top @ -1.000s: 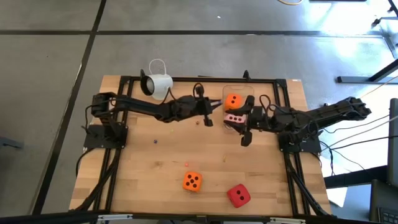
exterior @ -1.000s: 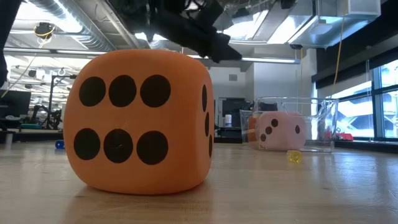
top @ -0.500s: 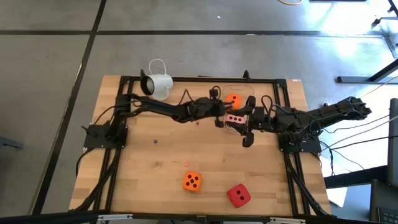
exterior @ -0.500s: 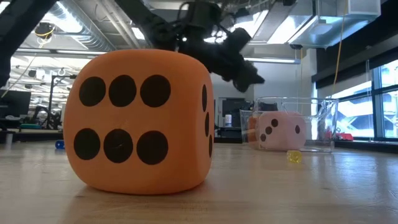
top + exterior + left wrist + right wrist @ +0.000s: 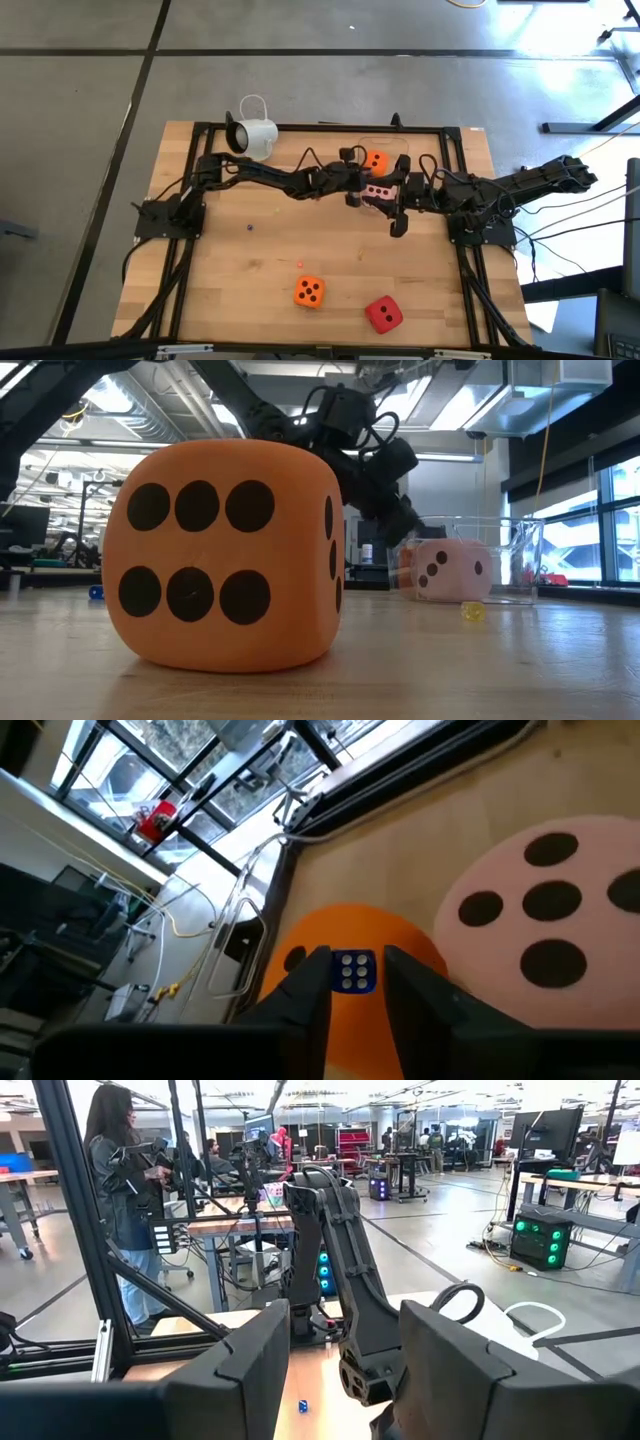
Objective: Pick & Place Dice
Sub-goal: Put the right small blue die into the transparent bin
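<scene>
Left gripper (image 5: 351,982) over clear plastic box (image 5: 383,150), fingers releasing tiny blue die (image 5: 353,971), above soft orange die (image 5: 345,935), right gripper (image 5: 398,205) spread, empty, beside box

The worktop (image 5: 250,270) is pale wood with a visible plank grain, framed by black rails. On it sit an orange die (image 5: 309,291) with dark pips, a red die (image 5: 383,314) with dark pips, a second orange die (image 5: 377,160) and a pale pink die (image 5: 377,190) with dark pips; a tiny blue die (image 5: 353,970) with white pips shows in the left wrist view. A white mug-like container (image 5: 255,137) stands at the far edge, both arms are dark, and the floor (image 5: 90,100) is grey with dark lines.
</scene>
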Controlling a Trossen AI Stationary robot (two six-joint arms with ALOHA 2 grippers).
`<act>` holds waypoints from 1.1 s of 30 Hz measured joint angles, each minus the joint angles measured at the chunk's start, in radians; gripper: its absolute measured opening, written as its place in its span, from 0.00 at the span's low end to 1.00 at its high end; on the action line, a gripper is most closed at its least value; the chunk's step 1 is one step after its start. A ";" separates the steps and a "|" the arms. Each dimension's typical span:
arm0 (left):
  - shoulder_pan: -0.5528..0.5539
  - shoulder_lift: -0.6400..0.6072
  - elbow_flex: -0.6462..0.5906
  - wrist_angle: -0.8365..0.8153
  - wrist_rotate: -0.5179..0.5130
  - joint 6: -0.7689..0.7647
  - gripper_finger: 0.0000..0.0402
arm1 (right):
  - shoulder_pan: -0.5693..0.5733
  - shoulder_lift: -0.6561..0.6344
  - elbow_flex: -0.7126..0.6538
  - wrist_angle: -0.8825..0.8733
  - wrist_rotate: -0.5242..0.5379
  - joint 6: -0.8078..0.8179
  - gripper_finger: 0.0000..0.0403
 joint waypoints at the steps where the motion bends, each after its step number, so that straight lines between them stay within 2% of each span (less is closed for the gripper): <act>1: 0.000 0.000 0.000 -0.005 -0.001 0.002 0.24 | 0.000 0.000 0.000 0.000 0.000 -0.001 0.47; 11: 0.000 0.000 0.000 -0.037 -0.001 -0.003 0.35 | 0.000 0.000 0.000 0.000 -0.002 -0.002 0.47; 20: -0.004 0.000 0.000 -0.037 0.002 -0.117 0.37 | 0.000 0.001 0.000 0.000 -0.002 -0.001 0.47; 25: -0.008 0.000 0.000 -0.031 0.050 -0.182 0.38 | 0.000 0.001 0.000 -0.001 -0.002 -0.001 0.47; 29: -0.025 0.000 0.000 -0.032 0.005 -0.072 0.38 | 0.000 0.001 0.000 -0.002 -0.002 -0.001 0.47; 33: -0.038 0.000 0.000 -0.032 0.002 0.080 0.38 | 0.000 0.001 0.000 -0.002 -0.002 -0.001 0.47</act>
